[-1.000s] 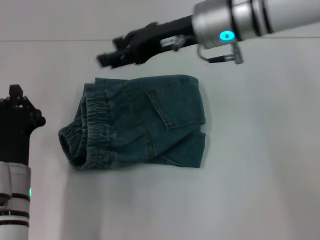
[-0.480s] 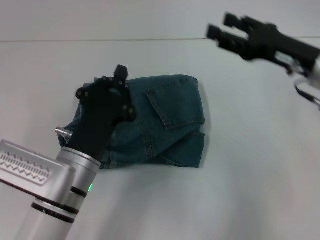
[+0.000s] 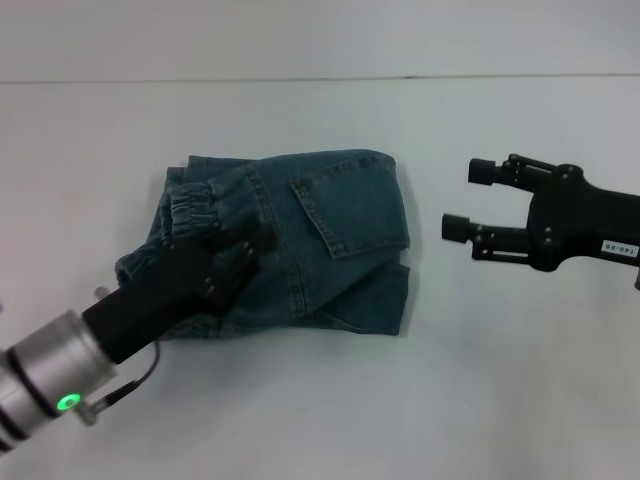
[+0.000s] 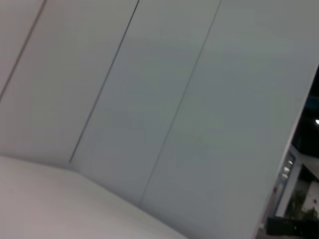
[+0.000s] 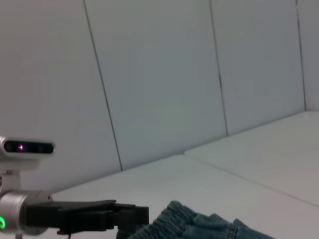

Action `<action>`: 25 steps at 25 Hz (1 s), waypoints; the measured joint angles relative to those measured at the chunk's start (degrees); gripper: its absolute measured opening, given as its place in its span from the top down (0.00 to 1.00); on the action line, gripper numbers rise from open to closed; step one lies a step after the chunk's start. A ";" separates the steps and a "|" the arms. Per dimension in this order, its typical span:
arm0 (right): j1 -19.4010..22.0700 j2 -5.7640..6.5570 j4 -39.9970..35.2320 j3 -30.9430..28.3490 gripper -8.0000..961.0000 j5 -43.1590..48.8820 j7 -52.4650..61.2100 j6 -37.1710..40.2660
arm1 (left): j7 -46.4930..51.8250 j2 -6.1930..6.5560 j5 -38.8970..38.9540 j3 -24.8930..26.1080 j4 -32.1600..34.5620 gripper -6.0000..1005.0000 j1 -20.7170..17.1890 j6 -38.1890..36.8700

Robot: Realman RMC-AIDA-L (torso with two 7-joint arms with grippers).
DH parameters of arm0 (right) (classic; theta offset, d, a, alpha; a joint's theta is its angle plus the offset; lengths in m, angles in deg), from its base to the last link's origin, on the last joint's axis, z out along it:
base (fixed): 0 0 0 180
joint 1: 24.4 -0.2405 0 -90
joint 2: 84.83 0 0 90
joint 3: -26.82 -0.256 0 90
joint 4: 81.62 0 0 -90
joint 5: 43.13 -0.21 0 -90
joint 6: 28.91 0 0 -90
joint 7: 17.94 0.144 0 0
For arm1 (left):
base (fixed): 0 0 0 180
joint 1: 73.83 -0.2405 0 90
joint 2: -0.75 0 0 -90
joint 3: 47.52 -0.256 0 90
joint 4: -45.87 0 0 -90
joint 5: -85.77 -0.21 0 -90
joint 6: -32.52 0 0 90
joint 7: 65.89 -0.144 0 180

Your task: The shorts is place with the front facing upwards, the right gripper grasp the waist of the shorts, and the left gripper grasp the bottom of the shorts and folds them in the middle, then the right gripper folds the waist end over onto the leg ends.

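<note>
The blue denim shorts [image 3: 330, 235] lie folded into a compact bundle on the white table [image 3: 300, 420], with the elastic waistband at the left and a back pocket facing up. My left gripper [image 3: 228, 262] reaches in from the lower left and rests over the waistband end. My right gripper [image 3: 470, 200] hovers open to the right of the shorts, apart from the cloth, with nothing between its fingers. The right wrist view shows the gathered waistband of the shorts [image 5: 199, 224] with the left gripper [image 5: 134, 215] beside it. In the left wrist view the wall fills most of the picture.
Bare white table surrounds the shorts on all sides. A pale panelled wall [image 5: 164, 74] stands behind the table's far edge [image 3: 320, 79].
My right gripper swung from above the far edge of the shorts out to their right and came lower. My left arm swept in from the left and now lies over the waistband.
</note>
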 joint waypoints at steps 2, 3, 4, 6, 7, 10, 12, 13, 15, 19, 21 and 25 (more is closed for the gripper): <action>-0.25 -0.09 -0.40 0.33 0.14 1.15 0.30 -0.21 | 4.72 -1.55 -0.21 -2.70 7.75 0.83 -0.33 -1.93; -0.37 -0.10 -0.41 0.44 0.13 1.37 0.33 -0.31 | 7.34 -2.79 -0.30 -4.36 12.21 0.81 -0.51 -2.51; -0.47 -0.11 -0.42 0.56 0.12 1.54 0.35 -0.48 | 9.51 -4.05 -0.25 -6.61 17.44 0.80 -0.75 -2.74; -0.81 -0.21 -0.37 1.14 0.09 1.87 0.46 -0.88 | 12.24 -5.59 -0.18 -10.19 24.04 0.76 -1.17 -2.92; -1.06 -0.27 -0.28 1.40 0.08 2.00 0.55 -0.96 | 12.55 -5.71 0.02 -11.12 25.74 0.73 -1.41 -3.42; -1.55 -0.33 0.14 2.05 0.03 2.11 0.69 -1.43 | 11.16 -5.63 1.72 -11.36 28.24 0.62 -2.53 -6.13; -1.67 -0.34 0.18 2.61 0.02 2.12 0.69 -2.07 | 9.91 -5.63 3.26 -11.28 29.05 0.55 -3.28 -7.19; -1.68 -0.35 0.20 2.85 0.02 2.14 0.69 -2.40 | 9.44 -5.63 3.87 -11.28 29.47 0.51 -3.65 -7.39; -1.74 -0.36 0.25 3.40 0.02 2.14 0.69 -2.83 | 8.71 -5.63 4.33 -11.28 29.87 0.42 -3.96 -7.54; -1.91 -0.38 0.29 4.59 0.02 2.14 0.70 -3.24 | 6.47 -5.63 4.40 -11.30 30.19 0.26 -4.43 -8.03; -2.00 -0.38 0.29 5.07 0.02 2.15 0.73 -3.39 | 6.16 -5.63 4.41 -11.33 30.39 0.17 -4.62 -8.12; -2.07 -0.36 0.06 5.86 0.02 2.75 1.38 -3.85 | 6.08 -5.68 4.44 -11.68 30.75 0.06 -4.92 -8.23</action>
